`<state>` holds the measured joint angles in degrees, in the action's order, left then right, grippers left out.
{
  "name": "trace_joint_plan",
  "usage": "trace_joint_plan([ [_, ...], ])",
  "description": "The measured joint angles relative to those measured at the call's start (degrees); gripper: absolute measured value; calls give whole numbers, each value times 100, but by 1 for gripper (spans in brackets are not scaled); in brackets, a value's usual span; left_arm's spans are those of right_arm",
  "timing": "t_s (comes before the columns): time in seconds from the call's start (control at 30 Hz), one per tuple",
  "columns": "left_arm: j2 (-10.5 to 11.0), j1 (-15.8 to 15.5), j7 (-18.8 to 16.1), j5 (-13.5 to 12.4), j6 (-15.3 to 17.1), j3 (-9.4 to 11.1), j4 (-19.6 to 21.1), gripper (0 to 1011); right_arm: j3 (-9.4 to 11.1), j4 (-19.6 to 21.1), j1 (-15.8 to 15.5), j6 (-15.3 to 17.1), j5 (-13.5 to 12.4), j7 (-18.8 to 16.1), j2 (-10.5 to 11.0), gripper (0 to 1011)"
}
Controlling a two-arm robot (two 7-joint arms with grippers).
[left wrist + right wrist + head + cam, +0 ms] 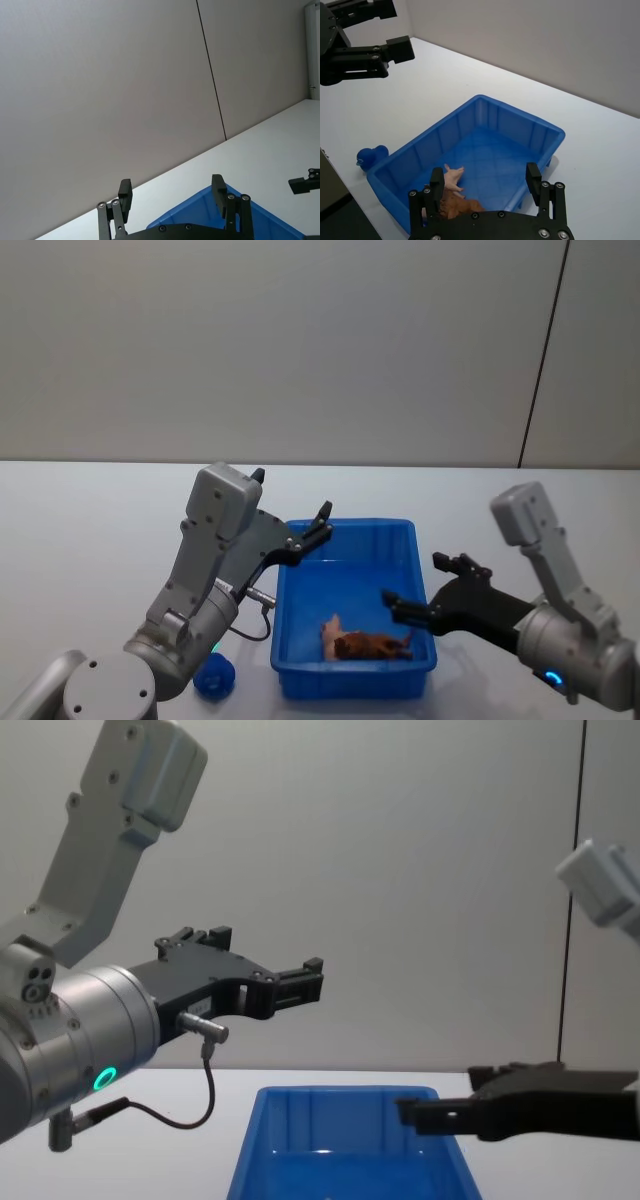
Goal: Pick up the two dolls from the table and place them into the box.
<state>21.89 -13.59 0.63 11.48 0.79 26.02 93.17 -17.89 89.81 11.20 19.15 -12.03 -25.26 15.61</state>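
Blue doll (214, 677) beside the box (350, 682) looks light, rounded; pinch across its middle. Your left claw (171, 192) and right claw (485, 179) gape empty.

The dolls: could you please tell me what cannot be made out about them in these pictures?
Blue doll: head view, too small to make out its features.
Peach-tan and brown doll: right wrist view, the right gripper's fingers hide part of its body.
Box: chest view, the bottom edge cuts off its floor.

peach-brown doll (368, 644): lying inside blue box (352, 681) | bluish doll (214, 677): on white table (90, 540), just left of it
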Motion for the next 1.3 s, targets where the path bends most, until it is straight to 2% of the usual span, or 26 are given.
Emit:
trace_joint_plan([
  [0.53, 0, 0, 0, 0, 0, 0, 0, 1001, 334, -4, -324, -476, -255, 105, 487, 1001],
  [0.93, 21, 36, -42, -2, 36, -8, 31, 1001, 446, -62, -447, -642, -306, 164, 665, 1001],
  [1.1, 107, 144, -186, -4, 135, -33, 157, 1001, 472, -77, -476, -683, -318, 180, 708, 1001],
  [1.3, 335, 412, -477, 29, 371, -85, 463, 1001, 492, -87, -496, -713, -324, 190, 737, 1001],
])
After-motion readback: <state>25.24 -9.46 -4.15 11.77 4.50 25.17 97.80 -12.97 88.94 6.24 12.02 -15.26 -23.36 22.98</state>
